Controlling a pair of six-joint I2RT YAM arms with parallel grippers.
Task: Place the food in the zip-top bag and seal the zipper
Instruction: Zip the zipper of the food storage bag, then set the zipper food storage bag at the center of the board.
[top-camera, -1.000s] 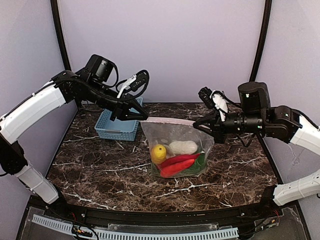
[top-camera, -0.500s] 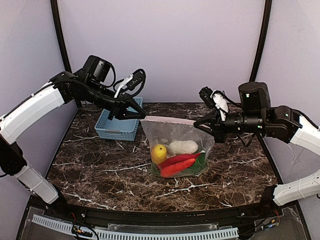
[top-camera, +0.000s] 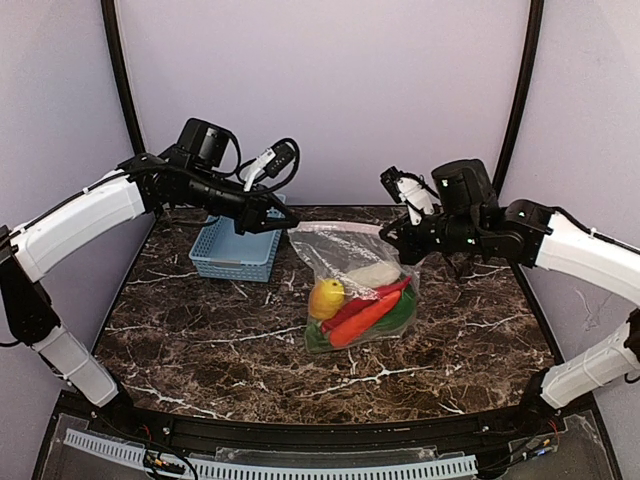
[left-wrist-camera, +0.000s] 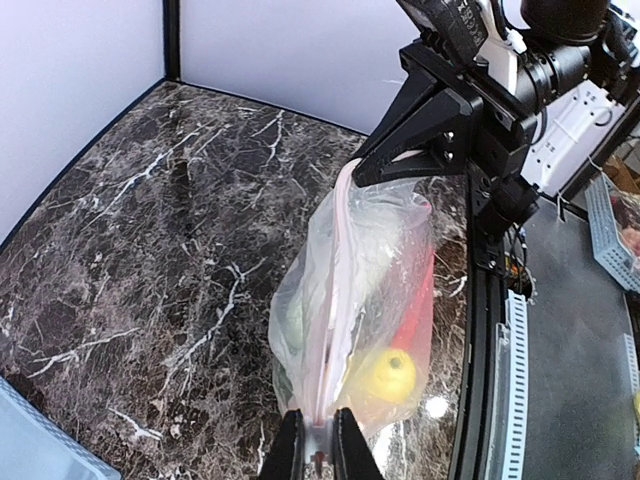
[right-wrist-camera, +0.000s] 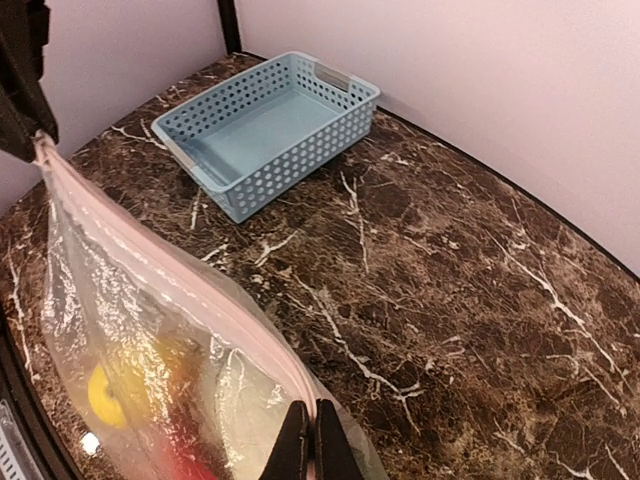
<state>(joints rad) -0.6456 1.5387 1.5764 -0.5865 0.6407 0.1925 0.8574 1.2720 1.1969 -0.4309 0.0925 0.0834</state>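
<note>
Top external view showed the zip-top bag (top-camera: 352, 262) held up over the middle of the marble table (top-camera: 200, 330), stretched between the two grippers by its upper edge. Its loaded lower end sagged toward the near side (whether it touched the tabletop could not be told). All the food was inside: the yellow corn-like piece (top-camera: 326, 297) at the left, the white piece (top-camera: 372, 274) higher up, the long red-orange piece (top-camera: 365, 312) slanting across the middle, and the green leafy piece (top-camera: 402, 308) behind and below it. The zipper (top-camera: 335, 229) ran as a taut pinkish strip along the top edge from one gripper to the other. In both wrist views its two sides lay together as one line, though whether it was pressed fully sealed could not be made out.

The left gripper (top-camera: 283, 225) pinched the strip's left end, its fingers (left-wrist-camera: 290, 450) closed down to a narrow slit with the plastic caught between them. The right gripper (top-camera: 392, 236) clamped the opposite end, its fingertips (right-wrist-camera: 326, 445) nearly meeting on the strip.

The light-blue lattice basket (top-camera: 235, 250) sat at the back left of the table, beneath the left arm and apart from the bag.
</note>
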